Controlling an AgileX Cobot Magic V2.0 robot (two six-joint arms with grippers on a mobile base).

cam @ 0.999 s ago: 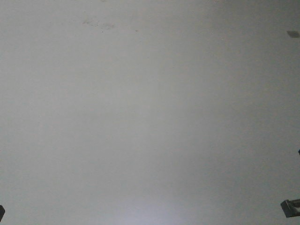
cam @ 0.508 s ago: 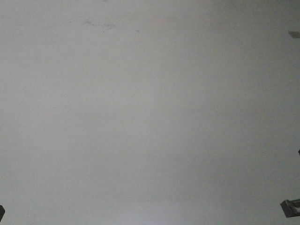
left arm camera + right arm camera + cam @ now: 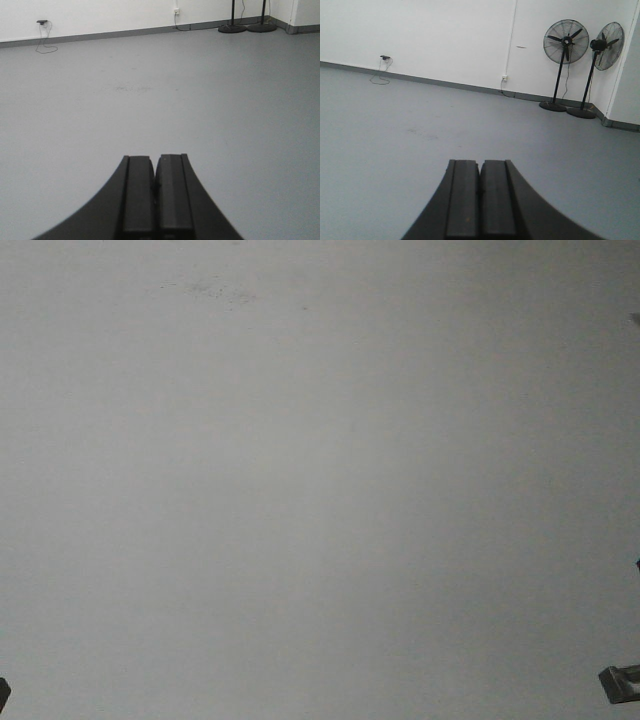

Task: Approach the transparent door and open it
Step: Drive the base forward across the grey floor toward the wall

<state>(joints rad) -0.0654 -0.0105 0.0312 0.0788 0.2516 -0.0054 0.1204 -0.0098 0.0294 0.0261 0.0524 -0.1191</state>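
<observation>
Currently: transparent door not in any view; its position cannot be told. Left gripper (image 3: pixel 156 200): both black fingers pressed together, nothing between them, pointed out over the bare grey floor (image 3: pixel 150 100). Right gripper (image 3: pixel 480 200): fingers likewise flat against each other, empty. Right wrist view: white wall (image 3: pixel 445 35) ahead, two pedestal fans (image 3: pixel 565 45) side by side by the right corner, wall socket (image 3: pixel 504 78) just left of them, a thin line running up the wall above it. Front view: floor only, faint scuff mark (image 3: pixel 215 290) near the top edge.
</observation>
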